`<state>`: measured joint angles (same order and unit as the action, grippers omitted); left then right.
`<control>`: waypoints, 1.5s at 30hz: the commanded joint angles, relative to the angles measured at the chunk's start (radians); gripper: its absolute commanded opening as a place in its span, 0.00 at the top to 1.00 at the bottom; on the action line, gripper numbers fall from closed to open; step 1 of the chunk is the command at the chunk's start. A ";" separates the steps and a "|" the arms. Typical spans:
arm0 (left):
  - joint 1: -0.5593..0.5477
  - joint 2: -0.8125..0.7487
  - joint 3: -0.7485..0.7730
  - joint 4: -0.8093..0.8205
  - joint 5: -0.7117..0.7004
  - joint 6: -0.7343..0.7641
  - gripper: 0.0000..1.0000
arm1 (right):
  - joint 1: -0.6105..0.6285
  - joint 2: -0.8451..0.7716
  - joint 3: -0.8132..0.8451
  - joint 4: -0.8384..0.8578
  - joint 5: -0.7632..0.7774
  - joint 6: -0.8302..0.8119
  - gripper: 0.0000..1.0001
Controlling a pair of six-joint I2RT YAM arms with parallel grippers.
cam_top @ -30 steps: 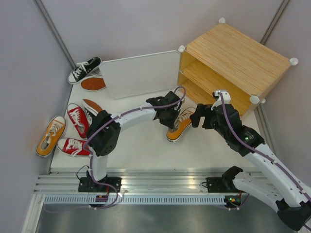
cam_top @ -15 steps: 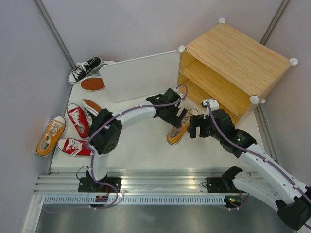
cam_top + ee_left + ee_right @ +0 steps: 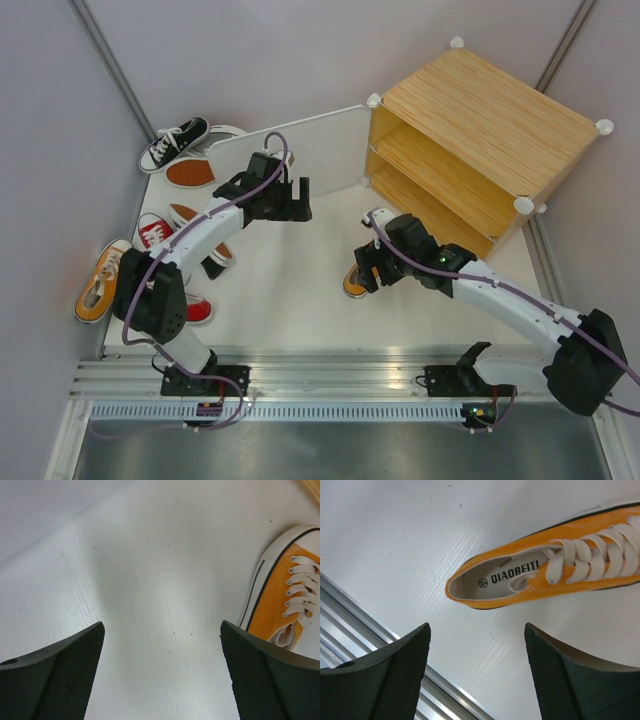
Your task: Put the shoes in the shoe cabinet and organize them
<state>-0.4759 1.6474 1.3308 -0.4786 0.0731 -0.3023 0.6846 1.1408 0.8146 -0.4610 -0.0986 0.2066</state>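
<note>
With my right gripper spread and empty near the heel of the orange shoe, which lay on the table before the shoe cabinet, I judged the shoe light and soft-sided, best pinched across its firmer heel collar.

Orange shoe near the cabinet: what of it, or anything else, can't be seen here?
- Orange sneaker, overhead view: mostly under the right claw; one end shows.
- Same sneaker, both wrist views: cut off by the right edge.
- Red sneakers, overhead view: partly under the left arm.
- Shoe cabinet, overhead view: lower shelf's back hidden by the shelf above.
</note>
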 commanded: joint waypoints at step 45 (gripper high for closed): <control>0.203 -0.216 -0.134 -0.143 -0.193 -0.012 0.01 | 0.256 0.571 0.261 -0.108 0.132 -0.059 0.45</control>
<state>-0.2806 1.4517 1.1904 -0.6350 -0.1040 -0.3485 0.9321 1.6794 1.0962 -0.5812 0.0277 0.1375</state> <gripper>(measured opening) 0.990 0.552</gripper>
